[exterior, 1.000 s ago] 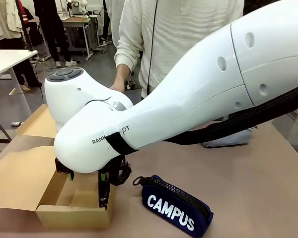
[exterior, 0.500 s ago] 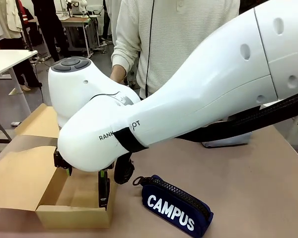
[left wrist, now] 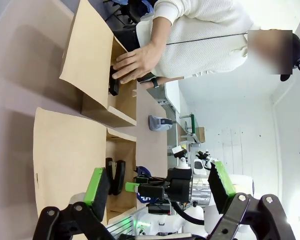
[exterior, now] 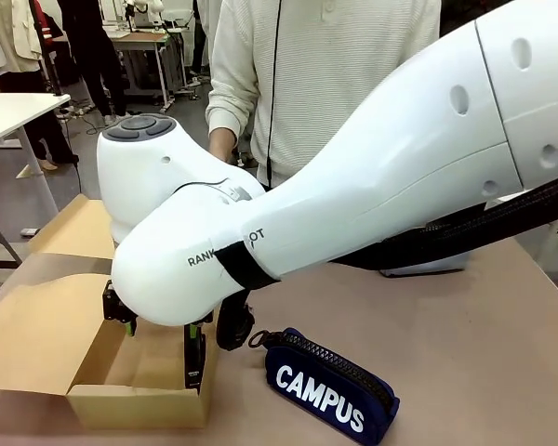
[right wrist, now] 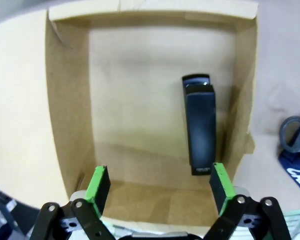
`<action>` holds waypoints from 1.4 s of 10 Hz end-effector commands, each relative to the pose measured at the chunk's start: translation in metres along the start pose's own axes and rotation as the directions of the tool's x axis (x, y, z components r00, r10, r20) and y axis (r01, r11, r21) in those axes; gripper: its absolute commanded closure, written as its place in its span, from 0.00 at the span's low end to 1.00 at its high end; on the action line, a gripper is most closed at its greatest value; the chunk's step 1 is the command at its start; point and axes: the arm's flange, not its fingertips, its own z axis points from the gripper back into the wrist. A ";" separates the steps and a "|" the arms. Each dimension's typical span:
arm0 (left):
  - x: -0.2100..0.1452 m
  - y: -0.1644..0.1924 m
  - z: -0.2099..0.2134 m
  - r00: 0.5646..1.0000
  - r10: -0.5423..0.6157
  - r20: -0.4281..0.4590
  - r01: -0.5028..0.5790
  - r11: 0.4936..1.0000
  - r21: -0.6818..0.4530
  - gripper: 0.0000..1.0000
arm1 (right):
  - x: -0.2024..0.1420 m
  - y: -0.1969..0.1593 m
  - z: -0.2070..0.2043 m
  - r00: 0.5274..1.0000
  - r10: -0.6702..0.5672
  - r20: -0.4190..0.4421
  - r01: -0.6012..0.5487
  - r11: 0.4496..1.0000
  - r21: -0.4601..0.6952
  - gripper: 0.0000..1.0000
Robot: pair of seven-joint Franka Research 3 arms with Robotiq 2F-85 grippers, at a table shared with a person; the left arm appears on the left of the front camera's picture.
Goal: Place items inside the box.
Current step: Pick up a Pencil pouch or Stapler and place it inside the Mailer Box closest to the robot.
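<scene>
Front view: the right gripper hangs wide open and empty over the box; the navy "CAMPUS" case lies just beside it, outside the wall.
Left wrist view: the left gripper is spread, holding nothing.
Right wrist view: a black stapler lies ahead of one finger along the box wall, with bare floor beside it.
</scene>
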 end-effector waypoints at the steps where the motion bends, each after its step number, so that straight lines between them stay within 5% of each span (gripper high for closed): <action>1: -0.001 -0.001 0.000 1.000 -0.020 0.008 0.020 1.000 -0.020 0.00 | -0.018 -0.059 0.046 0.976 0.178 -0.127 -0.161 0.978 0.135 0.00; 6: -0.001 -0.001 0.000 1.000 -0.020 0.008 0.020 1.000 -0.020 0.00 | -0.041 -0.274 0.127 0.997 0.043 -0.060 -0.017 0.925 0.379 0.00; 7: -0.001 -0.001 0.000 1.000 -0.020 0.008 0.020 1.000 -0.020 0.00 | -0.043 -0.293 0.123 0.994 -0.067 -0.087 0.099 0.887 0.452 0.00; 8: -0.001 -0.001 0.000 1.000 -0.020 0.008 0.020 1.000 -0.020 0.00 | -0.027 -0.222 0.119 0.995 0.074 -0.061 -0.048 0.933 0.357 0.00; 10: -0.001 -0.001 0.000 1.000 -0.020 0.008 0.020 1.000 -0.020 0.00 | -0.027 -0.222 0.119 0.995 0.074 -0.061 -0.048 0.933 0.357 0.00; 11: -0.001 -0.001 0.000 1.000 -0.020 0.008 0.020 1.000 -0.020 0.00 | -0.041 -0.260 0.126 0.997 0.033 -0.069 -0.003 0.917 0.400 0.00; 14: -0.001 -0.001 0.000 1.000 -0.020 0.008 0.020 1.000 -0.020 0.00 | -0.013 -0.385 0.170 0.977 -0.181 -0.113 0.213 0.818 0.534 0.00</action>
